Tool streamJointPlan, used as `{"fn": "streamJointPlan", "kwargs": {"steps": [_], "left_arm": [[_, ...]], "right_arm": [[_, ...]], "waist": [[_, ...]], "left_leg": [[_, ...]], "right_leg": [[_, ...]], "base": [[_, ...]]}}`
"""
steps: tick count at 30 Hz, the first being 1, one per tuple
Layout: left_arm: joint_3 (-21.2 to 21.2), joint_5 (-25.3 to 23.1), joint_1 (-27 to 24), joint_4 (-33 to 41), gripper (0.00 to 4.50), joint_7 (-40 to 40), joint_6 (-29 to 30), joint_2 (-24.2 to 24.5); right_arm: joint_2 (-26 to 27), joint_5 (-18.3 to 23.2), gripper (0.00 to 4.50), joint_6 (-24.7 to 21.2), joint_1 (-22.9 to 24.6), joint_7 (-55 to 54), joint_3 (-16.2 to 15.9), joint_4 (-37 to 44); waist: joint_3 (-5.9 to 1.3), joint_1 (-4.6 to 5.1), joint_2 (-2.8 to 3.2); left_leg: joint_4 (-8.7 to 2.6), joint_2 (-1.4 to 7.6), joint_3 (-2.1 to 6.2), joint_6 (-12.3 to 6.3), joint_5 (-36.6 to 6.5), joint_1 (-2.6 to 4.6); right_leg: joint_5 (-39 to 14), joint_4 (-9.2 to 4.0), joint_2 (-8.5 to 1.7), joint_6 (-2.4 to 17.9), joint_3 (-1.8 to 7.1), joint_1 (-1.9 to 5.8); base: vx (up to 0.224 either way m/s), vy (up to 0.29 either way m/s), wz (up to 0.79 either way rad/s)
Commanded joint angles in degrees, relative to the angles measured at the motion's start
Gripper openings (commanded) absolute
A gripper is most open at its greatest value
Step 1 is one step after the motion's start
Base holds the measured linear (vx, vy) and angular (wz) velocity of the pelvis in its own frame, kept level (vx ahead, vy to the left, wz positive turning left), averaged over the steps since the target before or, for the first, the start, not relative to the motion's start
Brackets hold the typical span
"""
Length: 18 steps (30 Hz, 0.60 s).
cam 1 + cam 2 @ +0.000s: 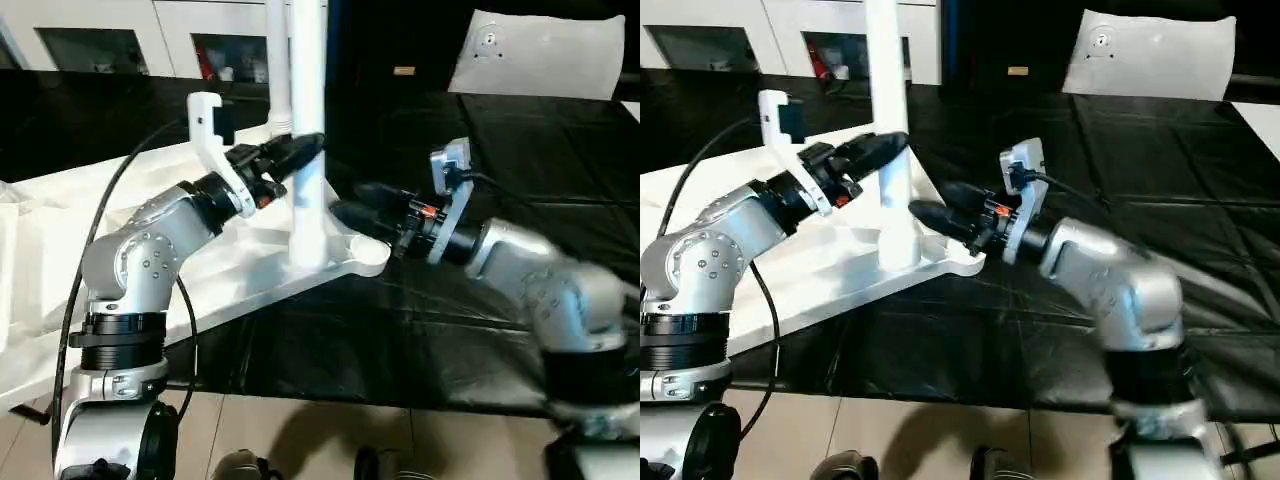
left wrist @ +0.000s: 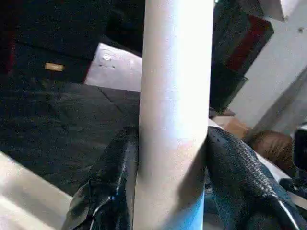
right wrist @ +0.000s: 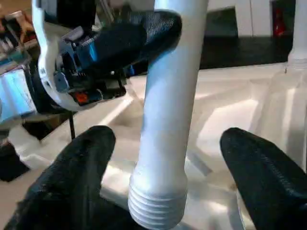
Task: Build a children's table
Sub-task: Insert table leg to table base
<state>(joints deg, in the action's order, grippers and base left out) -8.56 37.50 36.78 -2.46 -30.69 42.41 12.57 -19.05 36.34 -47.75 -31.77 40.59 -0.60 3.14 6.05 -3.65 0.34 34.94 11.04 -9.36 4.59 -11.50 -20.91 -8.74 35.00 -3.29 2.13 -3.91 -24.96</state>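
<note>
Table leg (image 1: 307,150) stood upright in our left tool's (image 1: 300,152) clamp; our right tool (image 1: 345,212), gaping empty, sat nearest its threaded foot.

Lab-like room: black-covered worktable (image 1: 520,180), white cabinets (image 1: 120,30) behind

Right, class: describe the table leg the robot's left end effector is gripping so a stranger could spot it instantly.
Find the white table top lying underside up on the black-covered surface. At its near corner stands an upright white leg, clamped by the left end effector. Like the second leg behind, it shows threads just above its socket.
</note>
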Motion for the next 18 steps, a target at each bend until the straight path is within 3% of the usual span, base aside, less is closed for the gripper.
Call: {"fn": "streamJointPlan", "kwargs": {"steps": [1, 7, 13, 18], "left_arm": [[0.4, 0.7, 1.0, 1.9, 1.84, -0.6, 0.5, 0.2], [3.8, 3.2, -0.7, 6.5, 1.84, -8.2, 0.2, 1.1], [5.8, 4.8, -1.4, 9.1, 1.84, -12.1, 1.3, 2.3], [6.6, 4.5, -1.5, 9.4, 1.84, -12.9, 1.6, 2.6]], "right_arm": [[-0.8, -0.1, 4.21, -1.9, -0.6, 0.6, -1.1, -0.6], [-3.0, -0.6, 4.21, -0.7, -1.8, 7.3, -4.5, -2.8], [-3.8, -0.9, 4.21, 0.3, -2.0, 10.3, -5.6, -3.4], [-4.4, -1.1, 3.84, 0.9, -2.3, 12.4, -6.4, -3.6]], "waist": [[-5.52, -0.33, -0.54], [-5.55, -0.34, -0.73], [-5.49, -0.34, -0.83], [-5.39, -0.19, -0.71]], "left_leg": [[-3.06, 0.46, -0.18, -3.05, -1.1, -0.5], [-3.01, 0.65, -0.21, -3.35, -1.1, -0.47], [-2.99, 0.62, -0.23, -3.35, -1.3, -0.5], [-3.01, 0.64, -0.25, -3.16, -1.8, -0.4]], "right_leg": [[-13.6, -3.97, -3.22, 8.0, 2.55, 5.08], [-13.5, -3.85, -3.38, 8.6, 2.57, 5.02], [-14.6, -3.96, -3.32, 8.1, 2.54, 5.01], [-15.5, -4.08, -3.2, 7.9, 2.52, 4.87]], "base": [[0.0, 0.0, 0.0], [0.0, 0.0, 0.0], [0.0, 0.0, 0.0], [0.0, 0.0, 0.0]]}}
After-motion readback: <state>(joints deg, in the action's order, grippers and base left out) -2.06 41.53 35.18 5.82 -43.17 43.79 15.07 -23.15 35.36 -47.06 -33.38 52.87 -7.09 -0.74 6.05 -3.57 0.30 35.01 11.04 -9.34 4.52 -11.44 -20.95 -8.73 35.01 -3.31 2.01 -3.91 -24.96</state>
